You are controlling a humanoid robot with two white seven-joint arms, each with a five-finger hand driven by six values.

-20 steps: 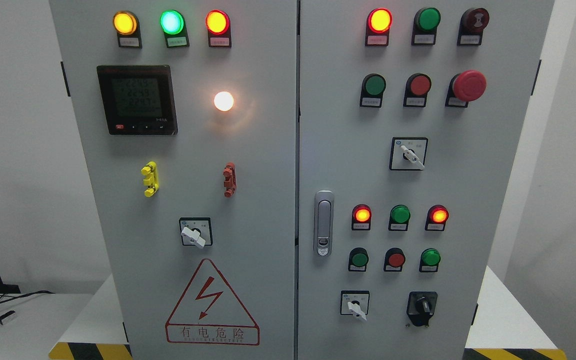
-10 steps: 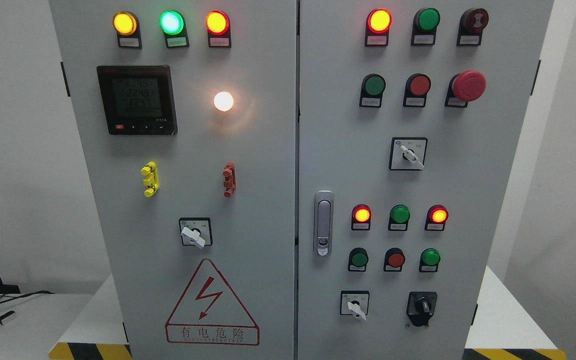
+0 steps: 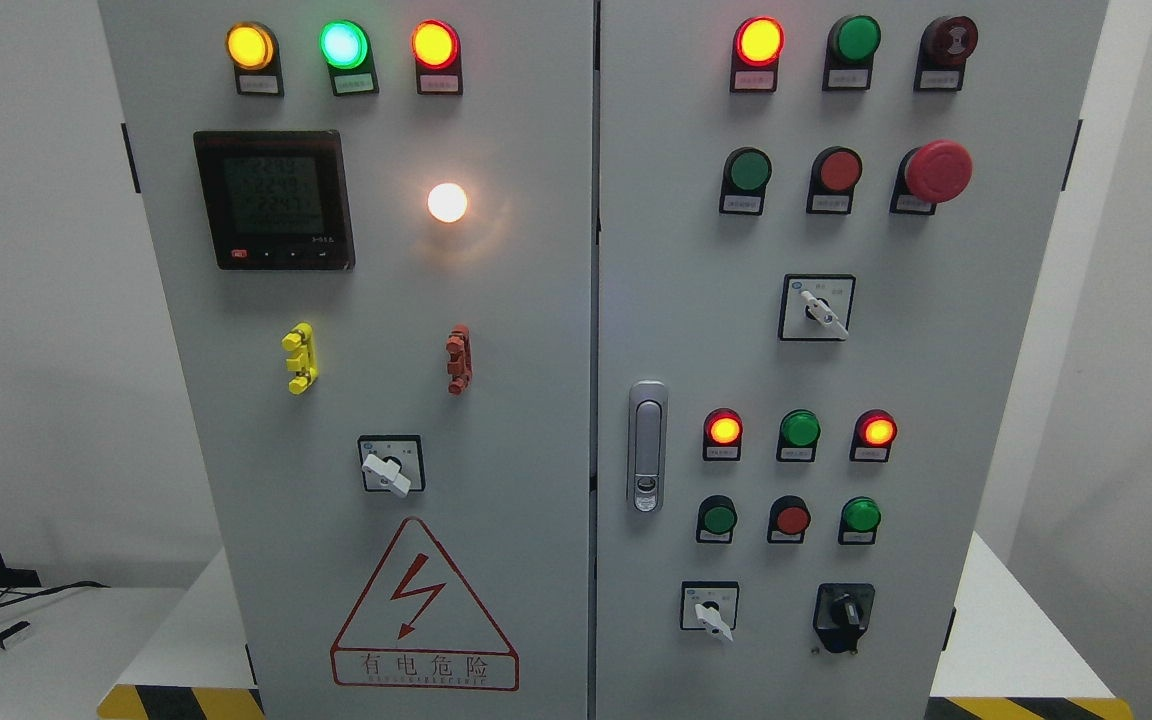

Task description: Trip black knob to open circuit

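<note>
The black knob (image 3: 844, 609) sits at the lower right of the grey cabinet (image 3: 496, 300), on the right-hand door, in the bottom row of controls. Its pointer stands roughly upright on a black plate. Neither hand of the robot shows in the head view, so whether the fingers are spread or curled cannot be told, and no place can be given relative to a hand.

Just left of the black knob, in the same row, is a white selector switch (image 3: 710, 608) with its lever tilted down to the right. Above the two lies a row of three buttons, green (image 3: 719, 519), red (image 3: 792, 519) and green (image 3: 861, 515), and above those three lamps, of which the outer two (image 3: 724, 429) glow red-orange. A second white selector (image 3: 818, 308) is higher on the same door, under a red mushroom button (image 3: 938, 171). A silver door latch (image 3: 647, 445) stands upright near the door's left edge.

On the left door a dark meter display (image 3: 273, 199) shows green digits, a white lamp (image 3: 447, 202) is lit beside it, and a red-outlined warning triangle (image 3: 424, 606) sits near the bottom. The cabinet stands on a white worktop (image 3: 1016, 640) with yellow-and-black edging.
</note>
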